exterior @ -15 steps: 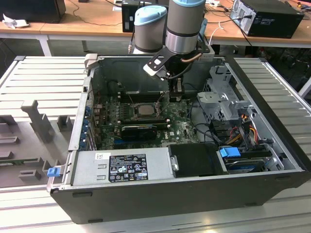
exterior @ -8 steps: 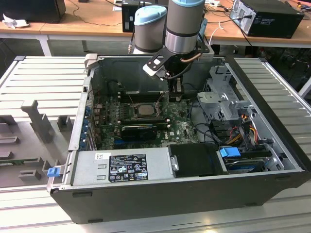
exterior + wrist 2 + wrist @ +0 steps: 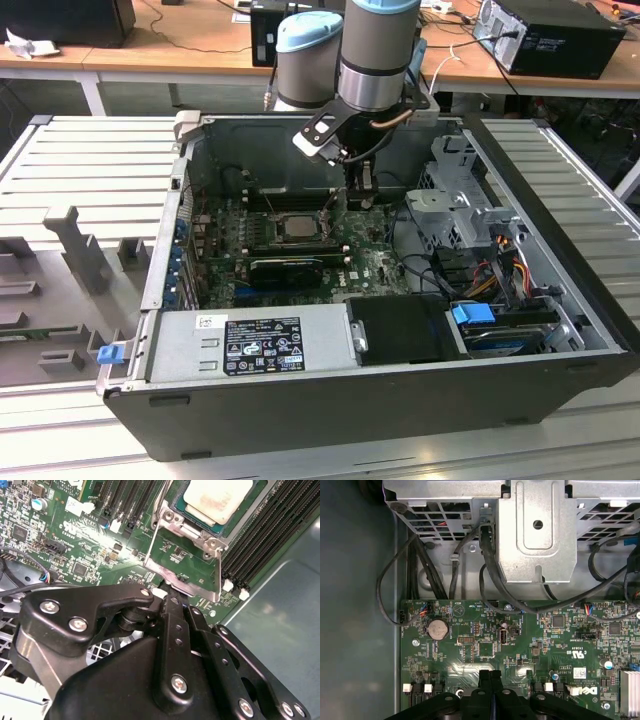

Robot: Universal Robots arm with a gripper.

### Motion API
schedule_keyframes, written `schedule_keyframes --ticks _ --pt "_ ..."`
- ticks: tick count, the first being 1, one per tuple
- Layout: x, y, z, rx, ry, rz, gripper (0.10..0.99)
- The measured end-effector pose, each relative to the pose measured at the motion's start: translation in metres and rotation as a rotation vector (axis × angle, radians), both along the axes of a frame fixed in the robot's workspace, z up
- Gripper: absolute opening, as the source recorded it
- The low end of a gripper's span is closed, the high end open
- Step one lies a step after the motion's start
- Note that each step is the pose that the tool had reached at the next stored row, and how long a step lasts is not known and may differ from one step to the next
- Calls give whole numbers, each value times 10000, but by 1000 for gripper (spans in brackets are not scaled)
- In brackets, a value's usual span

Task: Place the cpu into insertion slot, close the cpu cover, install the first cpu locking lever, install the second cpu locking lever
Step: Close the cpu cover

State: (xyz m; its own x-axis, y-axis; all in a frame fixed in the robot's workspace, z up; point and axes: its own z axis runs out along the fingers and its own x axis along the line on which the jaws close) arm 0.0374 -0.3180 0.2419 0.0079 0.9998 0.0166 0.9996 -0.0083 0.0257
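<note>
I am observing the gripper (image 3: 172,594) with its fingers pressed together, tips touching the free edge of the cpu cover (image 3: 195,585), which is standing raised open. The cpu (image 3: 217,497) is sitting in the insertion slot (image 3: 176,504) on the motherboard (image 3: 75,540), uncovered. I cannot tell whether the fingers are pinching the cover.

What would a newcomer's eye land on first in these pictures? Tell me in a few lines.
First, the robot arm reaching down into the open computer case in the middle of the exterior view. In the second wrist view, the pale cpu lies seated on the green motherboard. The cpu cover stands open toward the gripper, whose shut fingertips sit at the cover's free edge.
</note>
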Motion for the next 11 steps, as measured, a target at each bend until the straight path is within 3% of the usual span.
schedule_keyframes --ticks 11 --pt "-35 0 0 0 0 0 106"
